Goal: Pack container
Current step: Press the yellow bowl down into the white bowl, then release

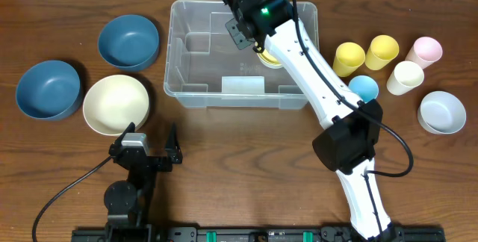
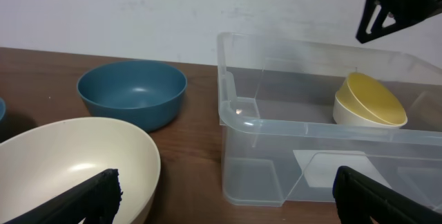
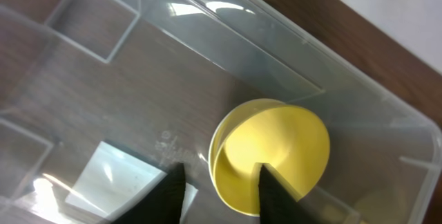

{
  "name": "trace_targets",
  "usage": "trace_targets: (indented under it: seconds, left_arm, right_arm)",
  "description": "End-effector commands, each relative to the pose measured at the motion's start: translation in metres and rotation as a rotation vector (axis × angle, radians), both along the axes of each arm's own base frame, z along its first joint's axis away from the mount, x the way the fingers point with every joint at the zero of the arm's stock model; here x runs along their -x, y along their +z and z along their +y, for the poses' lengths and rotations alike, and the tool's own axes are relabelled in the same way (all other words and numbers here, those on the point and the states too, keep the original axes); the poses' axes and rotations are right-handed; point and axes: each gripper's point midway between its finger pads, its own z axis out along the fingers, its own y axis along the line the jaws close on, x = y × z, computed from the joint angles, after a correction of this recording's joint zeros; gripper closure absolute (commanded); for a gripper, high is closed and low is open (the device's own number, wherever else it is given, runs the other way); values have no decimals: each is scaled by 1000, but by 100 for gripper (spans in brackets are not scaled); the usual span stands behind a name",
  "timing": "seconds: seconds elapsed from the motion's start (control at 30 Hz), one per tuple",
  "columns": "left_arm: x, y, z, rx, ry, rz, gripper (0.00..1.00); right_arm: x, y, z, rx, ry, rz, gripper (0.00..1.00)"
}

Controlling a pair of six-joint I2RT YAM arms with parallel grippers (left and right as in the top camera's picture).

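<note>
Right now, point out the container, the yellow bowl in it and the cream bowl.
container (image 2: 297,128), left wrist view, near rim.
yellow bowl (image 3: 276,137), right wrist view, its inner surface.
cream bowl (image 1: 116,104), overhead view, middle of its inside.

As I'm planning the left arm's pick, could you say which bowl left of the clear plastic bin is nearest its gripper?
The cream round bowl, just ahead of the left gripper; both blue bowls sit farther.

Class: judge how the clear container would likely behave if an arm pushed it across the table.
Probably light: the container has thin clear plastic walls and holds little. Its wide flat base makes tipping unlikely; it would likely slide on the smooth table.
</note>
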Motion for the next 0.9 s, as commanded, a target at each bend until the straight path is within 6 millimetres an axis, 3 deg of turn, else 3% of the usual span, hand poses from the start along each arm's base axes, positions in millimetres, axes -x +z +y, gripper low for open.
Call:
trace_targets:
  seconds: [0.0,0.13,0.47,0.7,0.87]
  left_arm:
    - [1,-16,0,-13,-3,45,2]
    - [1,-16,0,-13,-3,45,2]
    - [1,-16,0,-13,-3,45,2]
    - [1,-16,0,-13,-3,45,2]
    - [1,-16,0,-12,-3,45,2]
  right_arm:
    - [-5,-17,-4,16,-13,21,79]
    - [-13,-32,-8,19,-31,32,85]
    - [-29,-73,-24,36,-80,77,87]
    - [-38,-74,-38,21,-110,77,87]
    - [-42,-79,-37,-10,-105,84,86]
